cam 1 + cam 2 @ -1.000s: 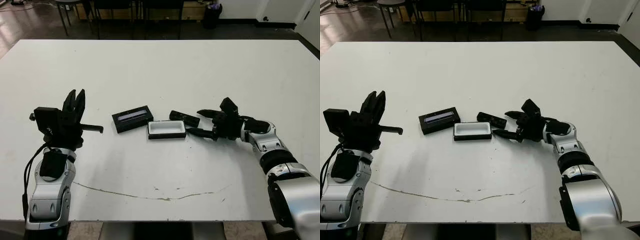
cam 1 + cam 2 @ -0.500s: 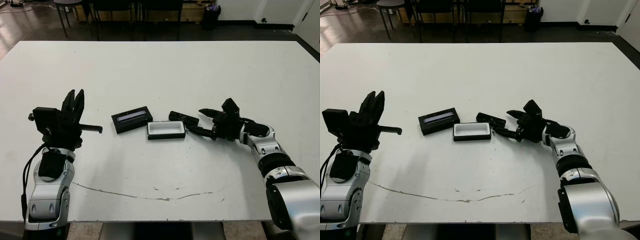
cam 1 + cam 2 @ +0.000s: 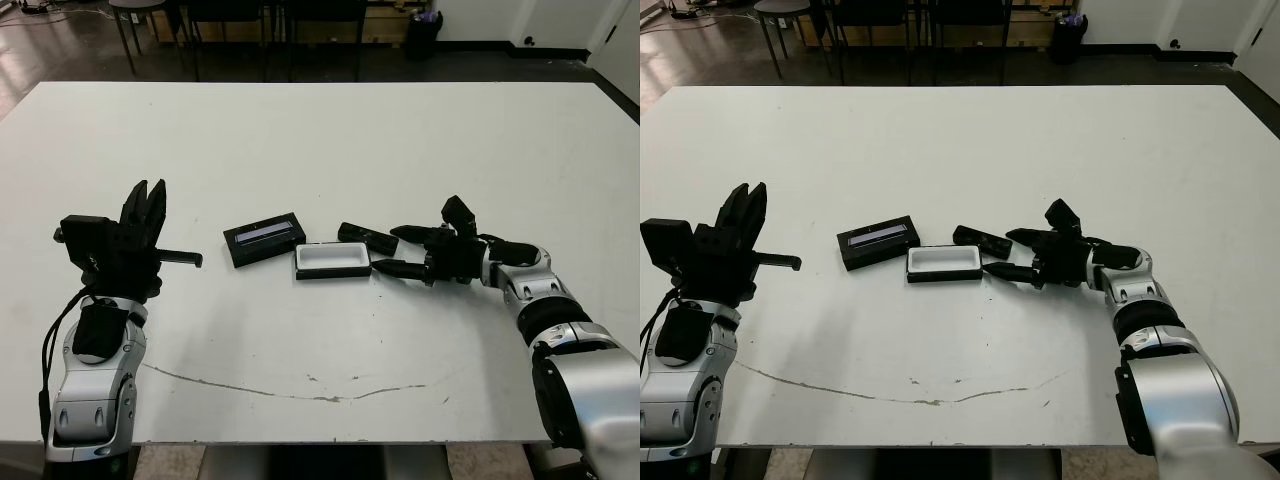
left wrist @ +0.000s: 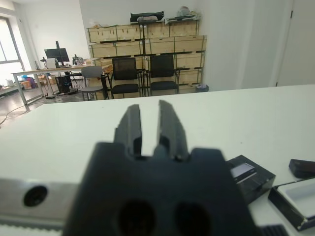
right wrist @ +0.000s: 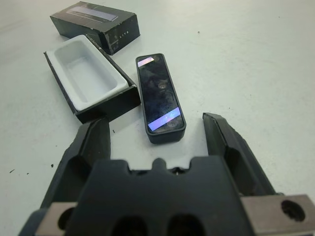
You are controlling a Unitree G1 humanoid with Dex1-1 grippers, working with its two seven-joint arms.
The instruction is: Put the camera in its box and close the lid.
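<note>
The white table [image 3: 320, 130] took up nearly the whole scene, with a thin dark crack line [image 3: 300, 392] running across its near part. Beyond the far edge there were black chairs [image 4: 143, 73] and stacked wooden crates [image 4: 147, 46] against the wall, seen past the left arm.

The left arm stood at the robot's left side of the table, well apart from everything, and its left gripper [image 3: 150, 203] was raised off the surface, the two fingers [image 4: 129, 129] close together with only a narrow slot between them and nothing in it. The right arm lay low and reached in from the robot's right, and the right gripper [image 3: 395, 250] was spread wide and empty, one finger [image 5: 93, 145] next to the box's end and the other on the far side of the camera, so that the camera's near end lay in front of the gap; neither finger touched it.

In the middle of the table sat the lid [image 3: 265, 238], flat, stripe up, slightly angled, to the robot's left of the box. The box [image 3: 334, 260] lay just beside it, uncovered, its white lining showing and its hollow bare. The camera [image 5: 160, 97] lay flat on the table just outside the box, alongside one of its long walls at a slight angle, glossy face up with pale reflections at both ends.
</note>
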